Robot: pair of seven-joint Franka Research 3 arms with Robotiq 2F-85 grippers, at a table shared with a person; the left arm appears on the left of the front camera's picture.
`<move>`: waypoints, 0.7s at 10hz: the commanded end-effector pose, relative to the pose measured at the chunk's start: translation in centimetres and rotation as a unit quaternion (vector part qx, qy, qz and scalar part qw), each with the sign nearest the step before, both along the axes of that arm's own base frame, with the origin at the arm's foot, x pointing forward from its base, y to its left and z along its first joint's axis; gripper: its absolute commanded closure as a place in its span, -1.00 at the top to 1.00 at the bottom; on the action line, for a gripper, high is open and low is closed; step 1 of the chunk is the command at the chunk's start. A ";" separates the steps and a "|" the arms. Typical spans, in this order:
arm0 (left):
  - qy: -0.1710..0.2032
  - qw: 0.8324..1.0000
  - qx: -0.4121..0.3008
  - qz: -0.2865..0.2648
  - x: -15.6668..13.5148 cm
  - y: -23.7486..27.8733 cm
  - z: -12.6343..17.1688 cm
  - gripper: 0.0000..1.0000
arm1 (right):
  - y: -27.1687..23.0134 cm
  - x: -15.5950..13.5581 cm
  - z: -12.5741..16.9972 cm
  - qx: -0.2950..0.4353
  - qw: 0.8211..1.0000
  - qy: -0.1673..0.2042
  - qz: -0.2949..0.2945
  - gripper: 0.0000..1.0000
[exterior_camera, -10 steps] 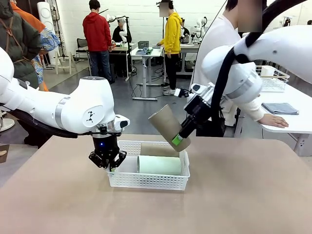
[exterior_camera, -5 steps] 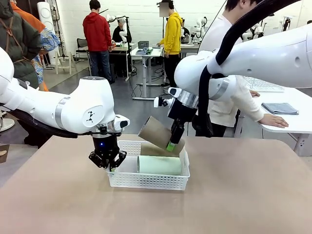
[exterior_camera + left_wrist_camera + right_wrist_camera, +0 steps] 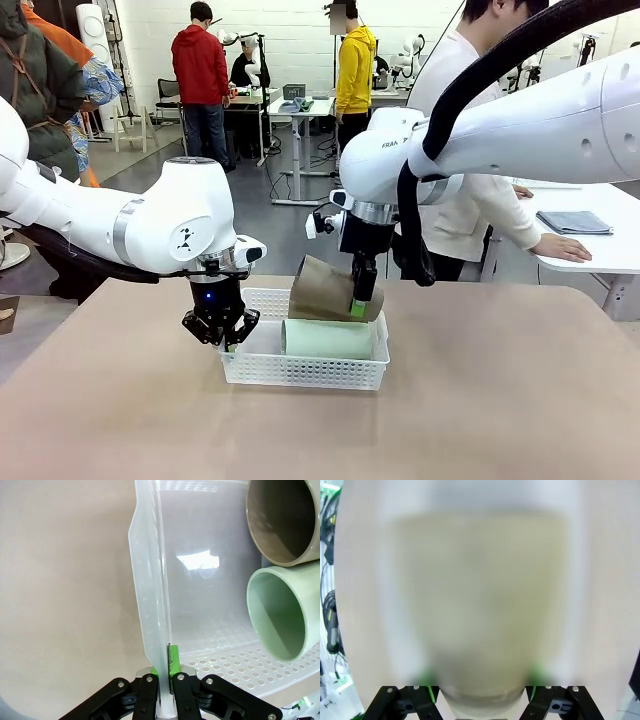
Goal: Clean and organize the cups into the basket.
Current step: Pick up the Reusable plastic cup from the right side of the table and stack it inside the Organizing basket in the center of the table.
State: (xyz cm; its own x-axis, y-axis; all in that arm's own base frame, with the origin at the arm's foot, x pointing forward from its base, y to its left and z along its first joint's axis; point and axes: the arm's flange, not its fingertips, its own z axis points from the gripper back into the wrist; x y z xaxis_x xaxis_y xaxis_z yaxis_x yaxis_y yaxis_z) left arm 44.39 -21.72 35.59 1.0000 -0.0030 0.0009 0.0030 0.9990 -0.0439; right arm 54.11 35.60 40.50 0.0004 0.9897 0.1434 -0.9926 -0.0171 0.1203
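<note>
Sitting on the tan table (image 3: pixel 480 400), the white basket (image 3: pixel 300 372) is serving as the anchor: the left gripper (image 3: pixel 222 338) is pinching its left end wall, jaws clamped tight on the thin plastic, as the left wrist view shows. Inside the basket, a mint green cup (image 3: pixel 328 339) is lying on its side along the near wall, with a tan cup (image 3: pixel 280 520) lying just behind it. Over the basket's far side, the right gripper (image 3: pixel 358 305) is holding a second tan cup (image 3: pixel 322 292), tilted, its fingers spread around it.
</note>
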 end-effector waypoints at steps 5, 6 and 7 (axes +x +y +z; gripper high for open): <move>-0.004 1.000 -0.002 0.000 0.0 -0.1 0.3 -1.00 | 0.3 0.6 -1.5 -0.030 0.999 0.023 0.002 0.75; -0.004 1.000 -0.002 0.000 0.0 -0.1 0.3 -1.00 | 0.4 0.4 -1.3 -0.024 0.999 0.024 0.004 0.98; -0.004 1.000 -0.002 0.000 0.0 -0.1 0.3 -1.00 | 0.5 0.2 -0.9 -0.017 1.000 0.021 0.006 1.00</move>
